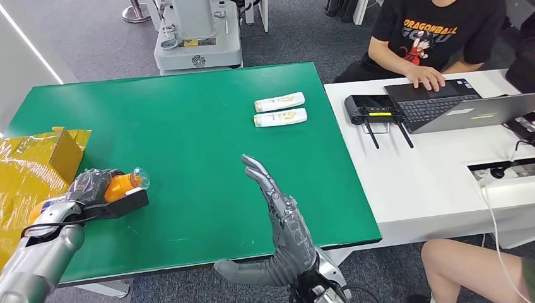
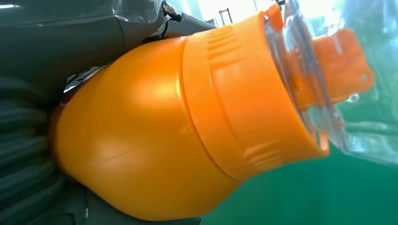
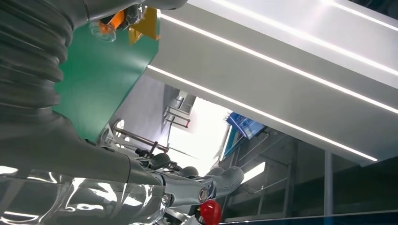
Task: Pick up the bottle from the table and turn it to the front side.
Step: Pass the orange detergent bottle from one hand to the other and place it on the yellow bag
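1 orange bottle (image 1: pixel 120 186) sat gripped in the left hand (image 1: pixel 94 189) above the green table's (image 1: pixel 189 126) near-left edge — cap pointing rightward toward the open, empty right hand (image 1: pixel 277 208) — well apart.

bottle (image 1: pixel 121 185) | orange, clear cap | on its side | in left hand (image 1: pixel 94 189), above table's left edge
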Controlling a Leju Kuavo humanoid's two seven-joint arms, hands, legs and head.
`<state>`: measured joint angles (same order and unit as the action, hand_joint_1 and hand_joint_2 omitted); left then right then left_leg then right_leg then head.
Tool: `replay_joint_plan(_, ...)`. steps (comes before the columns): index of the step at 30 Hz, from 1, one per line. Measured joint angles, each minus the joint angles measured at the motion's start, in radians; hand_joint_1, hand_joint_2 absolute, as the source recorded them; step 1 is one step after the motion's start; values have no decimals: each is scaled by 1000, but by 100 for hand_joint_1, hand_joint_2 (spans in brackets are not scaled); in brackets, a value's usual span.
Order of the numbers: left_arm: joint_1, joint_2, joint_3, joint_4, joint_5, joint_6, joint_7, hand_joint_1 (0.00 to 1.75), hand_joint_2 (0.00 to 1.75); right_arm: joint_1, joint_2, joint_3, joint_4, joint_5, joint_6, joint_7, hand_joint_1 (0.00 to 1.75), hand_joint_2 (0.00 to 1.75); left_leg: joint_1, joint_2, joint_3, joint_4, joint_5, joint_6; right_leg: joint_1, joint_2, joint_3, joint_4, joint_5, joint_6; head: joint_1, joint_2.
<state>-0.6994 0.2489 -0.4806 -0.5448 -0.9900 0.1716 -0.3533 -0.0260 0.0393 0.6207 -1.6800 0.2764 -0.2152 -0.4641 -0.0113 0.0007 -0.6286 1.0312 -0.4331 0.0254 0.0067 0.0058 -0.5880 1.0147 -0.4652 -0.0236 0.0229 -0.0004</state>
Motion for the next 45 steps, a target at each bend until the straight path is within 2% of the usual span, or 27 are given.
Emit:
replay_joint_plan(10,-16,-25,13,69,-29,53,29,175,175,-9,0,0,0,-10,4,3,0,175,0,0,2,0,1,-1,0,0,1,1,0,0,0,0)
replay_joint_plan(15,-5,-28,24,82,-54,112,48,175,175,-27,11,0,12,-19,33,4,0,175,0,3,3,0,-1,-3,0,4,1,2,1,-1,0,0)
replay_joint_plan(30,77,-36,96,87,-169,442,47,175,175,-72,16,2,66,-51,63,-11,0,175,2,4,4,-1,-1,-6,1,5,1,3,-1,-4,0,0)
replay_joint_plan(45,69,-41,130,89,-262,473,-10,175,175,-100,16,19,98,-87,44,-34,0,175,2,3,3,-1,-1,-6,1,4,1,2,-1,-4,0,0)
